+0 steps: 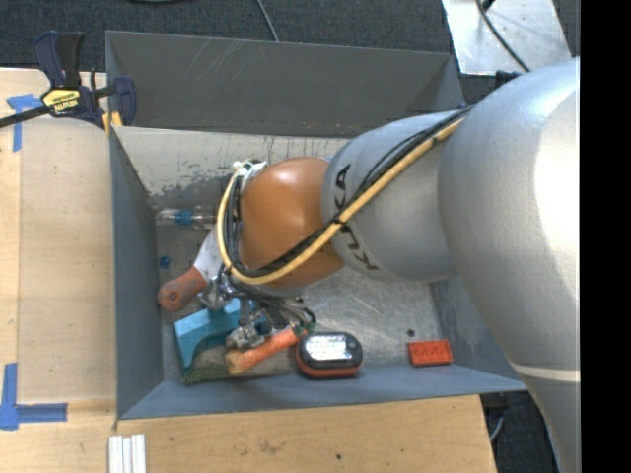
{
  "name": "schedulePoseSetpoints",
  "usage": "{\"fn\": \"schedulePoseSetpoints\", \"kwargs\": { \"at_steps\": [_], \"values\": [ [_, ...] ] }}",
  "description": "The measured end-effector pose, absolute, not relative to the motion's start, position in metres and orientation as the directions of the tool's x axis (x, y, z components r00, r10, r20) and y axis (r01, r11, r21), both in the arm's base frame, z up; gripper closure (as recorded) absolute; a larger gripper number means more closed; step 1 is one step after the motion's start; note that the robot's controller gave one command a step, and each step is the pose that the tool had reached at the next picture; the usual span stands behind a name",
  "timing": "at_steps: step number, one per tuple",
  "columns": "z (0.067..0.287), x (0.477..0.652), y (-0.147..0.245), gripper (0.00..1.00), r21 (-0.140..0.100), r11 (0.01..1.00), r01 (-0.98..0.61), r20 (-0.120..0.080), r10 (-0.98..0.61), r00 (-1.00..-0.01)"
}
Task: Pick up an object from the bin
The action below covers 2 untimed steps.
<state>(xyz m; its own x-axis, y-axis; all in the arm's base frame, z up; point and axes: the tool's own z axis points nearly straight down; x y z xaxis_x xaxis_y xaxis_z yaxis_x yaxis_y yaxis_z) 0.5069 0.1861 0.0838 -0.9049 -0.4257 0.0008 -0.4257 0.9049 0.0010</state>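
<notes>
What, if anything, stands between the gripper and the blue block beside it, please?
Nothing visible does: the gripper sits directly beside the blue block, with an orange carrot-like piece and a black-and-red oval device crowding its other side.

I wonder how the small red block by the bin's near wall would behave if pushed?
The red block looks boxy and flat-sided, so it would probably slide, not roll. It seems rigid and small, so likely light. Lying close to the bin wall, it may jam there.
</notes>
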Motion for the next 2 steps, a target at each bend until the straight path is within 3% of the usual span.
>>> {"fn": "schedulePoseSetpoints", "kwargs": {
  "at_steps": [1, 2],
  "values": [
    [0.084, 0.507, 0.186, 1.00, 0.001, 0.905, -0.426, 0.001, -0.426, -0.905],
    [0.249, 0.521, 0.160, 1.00, 0.003, 0.769, -0.639, 0.005, -0.639, -0.769]
  ]
}}
